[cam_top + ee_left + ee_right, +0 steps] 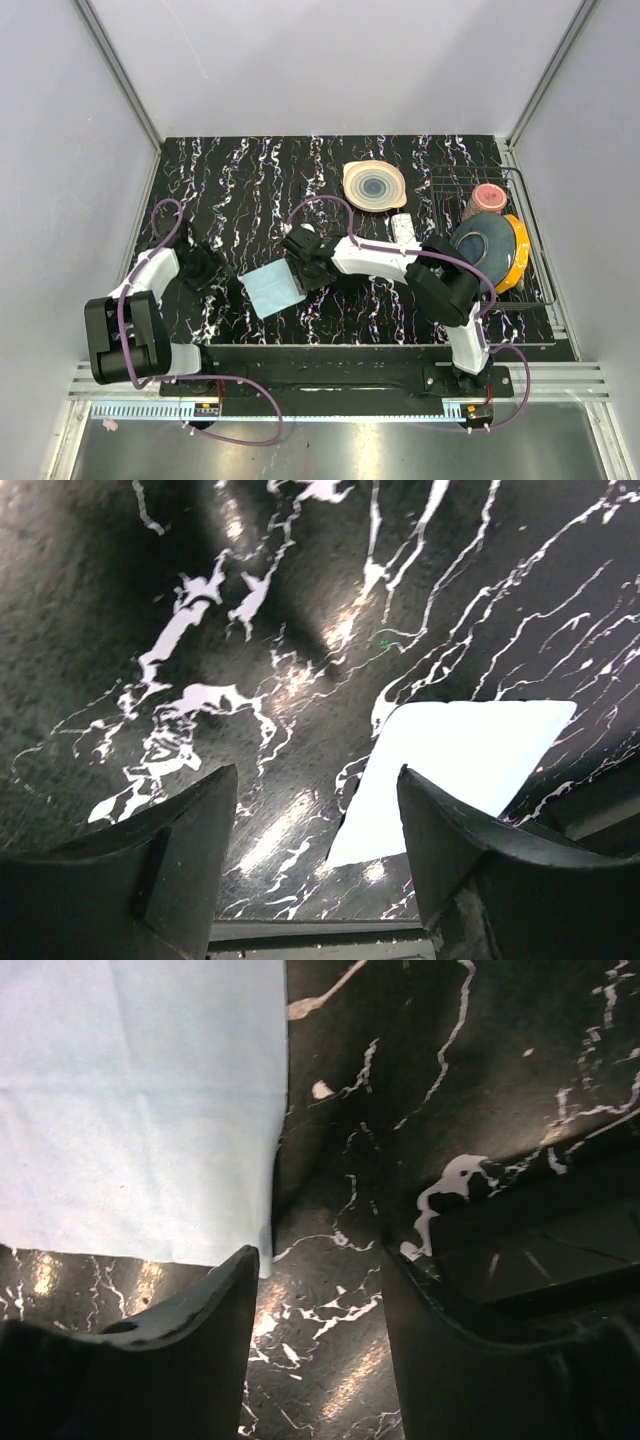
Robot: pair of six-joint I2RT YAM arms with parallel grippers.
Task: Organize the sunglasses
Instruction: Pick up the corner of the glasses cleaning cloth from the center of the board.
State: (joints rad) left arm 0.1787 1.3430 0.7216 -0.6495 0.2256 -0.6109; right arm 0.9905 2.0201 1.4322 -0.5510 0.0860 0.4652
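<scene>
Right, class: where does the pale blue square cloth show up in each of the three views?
Top external: the cloth lies left of centre, on the near part of the table.
Left wrist: the cloth sits right of centre and looks almost white.
Right wrist: the cloth fills the upper left.
Shared landmark: the black marbled table beneath it.

Blue cloth [140, 1110], corner at left finger's tip; top and left edges (right wrist view) beyond frame
</scene>
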